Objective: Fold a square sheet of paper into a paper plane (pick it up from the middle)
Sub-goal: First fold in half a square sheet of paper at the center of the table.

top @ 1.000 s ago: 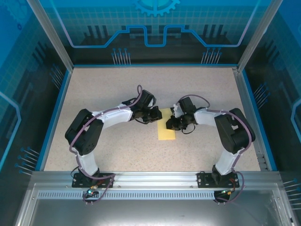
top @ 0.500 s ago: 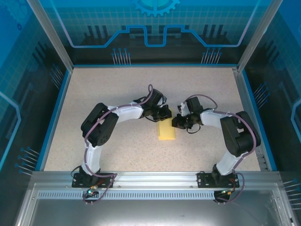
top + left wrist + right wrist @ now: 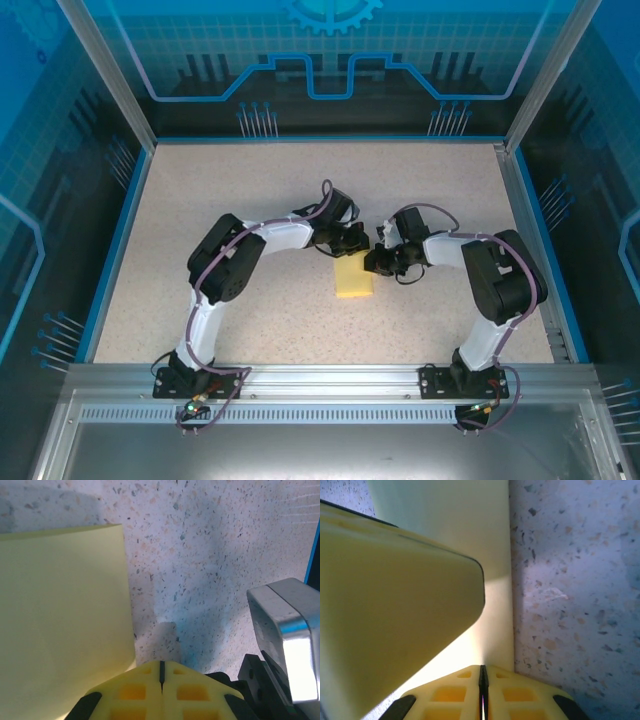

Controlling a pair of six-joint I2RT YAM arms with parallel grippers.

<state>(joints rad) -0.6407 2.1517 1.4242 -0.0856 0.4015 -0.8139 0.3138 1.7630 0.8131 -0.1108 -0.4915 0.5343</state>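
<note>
Pale-yellow sheet of paper [image 3: 354, 280], plain; R gripper [image 3: 482, 674] pinches its edge, L gripper [image 3: 161, 669] clenched beside it.

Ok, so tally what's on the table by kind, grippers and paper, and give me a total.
Grippers: 2 (left gripper, right gripper, both with yellow fingertips closed)
Pale-yellow sheet of paper: 1
Total: 3

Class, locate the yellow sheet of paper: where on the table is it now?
Top view: the sheet of paper lies near the centre of the table, its far edge at the tips of the left gripper and right gripper.
</note>
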